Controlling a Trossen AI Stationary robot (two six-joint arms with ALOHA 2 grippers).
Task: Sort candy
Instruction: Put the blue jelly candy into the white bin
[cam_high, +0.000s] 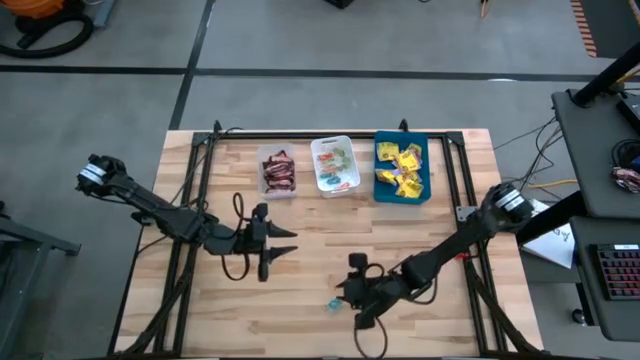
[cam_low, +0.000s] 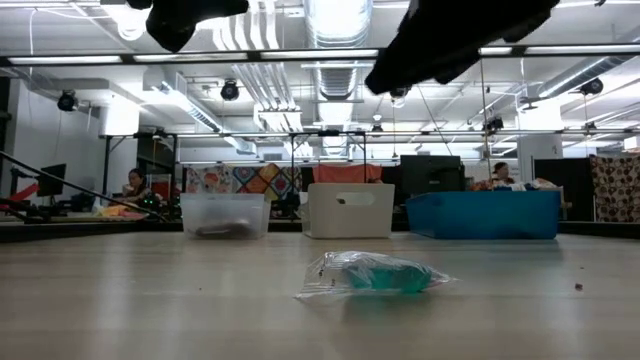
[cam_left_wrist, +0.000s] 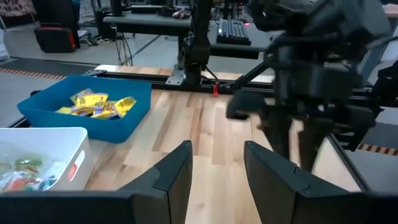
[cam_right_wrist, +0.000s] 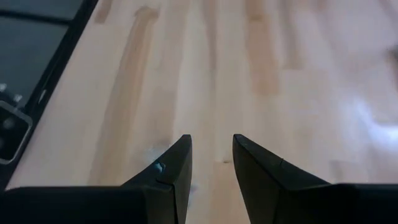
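Nearest the low camera, a single teal candy (cam_low: 385, 275) in a clear crinkled wrapper lies alone on the pale wooden desk (cam_low: 150, 310), well apart from the trays. From above, the same piece sits near the desk's front edge, just beside the right end effector (cam_high: 347, 296), which hangs low over the boards with its two dark fingers (cam_right_wrist: 171, 171) a narrow way apart and nothing between them. The left end effector (cam_high: 285, 243) waits over the middle of the desk, fingers parted and empty, pointing toward the right arm. The planks are light butcher-block with darker streaks, framed by black rails at both sides. Farther back, along the far edge, three trays stand in a row: a clear tray (cam_high: 277, 172) holding dark red-brown bars (cam_high: 278, 174), a white tray (cam_high: 336, 164) with small green and red pieces (cam_high: 338, 165), and a blue tray (cam_high: 402, 193) filled with yellow packets (cam_high: 401, 166). In the low view the dark arms cross the top of the picture and hide part of the ceiling. Beyond the desk is a large workshop with strip lights, pipes, patterned cloths, other benches and a seated person (cam_low: 133, 182) far off at the left. A keyboard (cam_high: 617, 268) rests on a stand to the right.
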